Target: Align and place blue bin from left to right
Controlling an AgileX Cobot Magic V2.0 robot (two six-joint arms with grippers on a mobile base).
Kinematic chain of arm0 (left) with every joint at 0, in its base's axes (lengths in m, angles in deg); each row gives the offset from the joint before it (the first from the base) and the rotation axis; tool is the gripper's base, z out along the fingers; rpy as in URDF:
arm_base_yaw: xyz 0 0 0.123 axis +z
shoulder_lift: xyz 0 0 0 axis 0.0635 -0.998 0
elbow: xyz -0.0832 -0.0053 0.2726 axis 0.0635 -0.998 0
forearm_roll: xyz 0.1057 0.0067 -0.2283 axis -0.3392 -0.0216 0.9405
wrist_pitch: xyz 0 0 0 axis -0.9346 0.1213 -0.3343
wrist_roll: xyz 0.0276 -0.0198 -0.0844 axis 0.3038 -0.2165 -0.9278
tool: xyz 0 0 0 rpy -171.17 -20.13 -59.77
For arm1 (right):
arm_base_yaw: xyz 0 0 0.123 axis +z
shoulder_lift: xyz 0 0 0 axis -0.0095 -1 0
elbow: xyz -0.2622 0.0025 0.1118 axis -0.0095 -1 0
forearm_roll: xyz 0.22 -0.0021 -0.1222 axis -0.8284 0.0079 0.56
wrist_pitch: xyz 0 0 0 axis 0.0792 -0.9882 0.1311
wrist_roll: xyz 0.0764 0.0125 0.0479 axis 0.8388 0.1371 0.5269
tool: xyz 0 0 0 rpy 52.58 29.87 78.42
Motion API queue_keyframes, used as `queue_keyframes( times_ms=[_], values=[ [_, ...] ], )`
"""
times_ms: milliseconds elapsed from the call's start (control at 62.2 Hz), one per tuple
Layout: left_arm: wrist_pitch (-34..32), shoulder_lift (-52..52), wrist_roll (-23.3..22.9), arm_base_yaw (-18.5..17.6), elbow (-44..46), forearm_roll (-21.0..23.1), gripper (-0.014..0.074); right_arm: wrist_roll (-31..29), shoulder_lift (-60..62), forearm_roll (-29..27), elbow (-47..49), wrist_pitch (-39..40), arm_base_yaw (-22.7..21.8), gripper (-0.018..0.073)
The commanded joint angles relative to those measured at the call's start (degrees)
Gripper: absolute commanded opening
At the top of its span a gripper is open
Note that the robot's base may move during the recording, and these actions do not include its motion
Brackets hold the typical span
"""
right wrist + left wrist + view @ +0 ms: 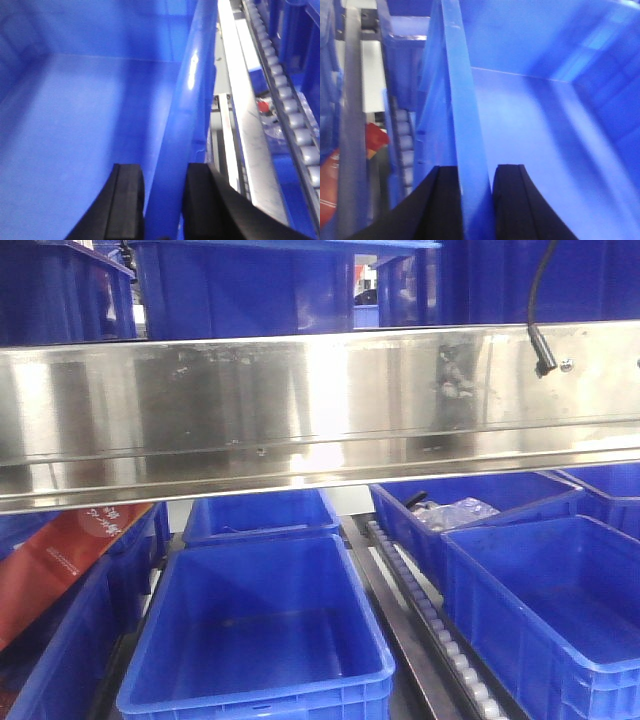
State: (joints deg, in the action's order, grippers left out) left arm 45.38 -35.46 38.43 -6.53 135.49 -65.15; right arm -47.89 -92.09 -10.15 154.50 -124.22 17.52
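**While both grippers straddle the bin walls, skew is the main risk**

Nearest, in the wrist views: left gripper (476,200) has its jaws either side of the blue bin's (262,630) left wall, rim running up between them. Right gripper (161,200) sits the same way on the right wall. Small gaps show beside each wall, so clamped or just straddling: cannot tell.

Bin is above the steel beam, at the top edge of the front view. A different bin sits on the middle lane of the rack, empty, with a roller track (430,615) just to its right. Another blue bin (545,610) lies beyond the track, and one further back (470,510) holds clear packaging. Steel shelf beam (320,405) crosses above these lower bins.

Risks, as judgement:
- Uneven arm motion would twist the bin and jam it against the lane rails.
- Thin smooth walls could slip out of the jaws.
- Lowering too far could strike the beam.
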Motion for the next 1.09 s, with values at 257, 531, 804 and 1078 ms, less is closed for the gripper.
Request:
queue_keyframes(
  times_ms=[257,531,804,1078],
  values=[
    [1.94,1.2,0.38,-3.32,0.6,1.81,-0.0111,-8.13,-0.06,-5.98,0.64,14.06,-2.9,-0.0153],
    [6.08,-2.68,-1.06,-3.86,0.6,-1.1,-0.0111,-8.22,-4.89,-5.73,0.64,15.42,-2.93,-0.0153],
    [7.75,-5.99,-1.17,-3.86,0.6,-1.1,-0.0094,-8.22,-7.22,-5.61,0.64,14.31,-3.14,-0.0096],
    [8.57,-6.54,-2.17,-3.86,0.38,-2.47,0.0363,-8.22,-7.31,-5.03,0.64,12.65,-3.14,0.0432]
  ],
)
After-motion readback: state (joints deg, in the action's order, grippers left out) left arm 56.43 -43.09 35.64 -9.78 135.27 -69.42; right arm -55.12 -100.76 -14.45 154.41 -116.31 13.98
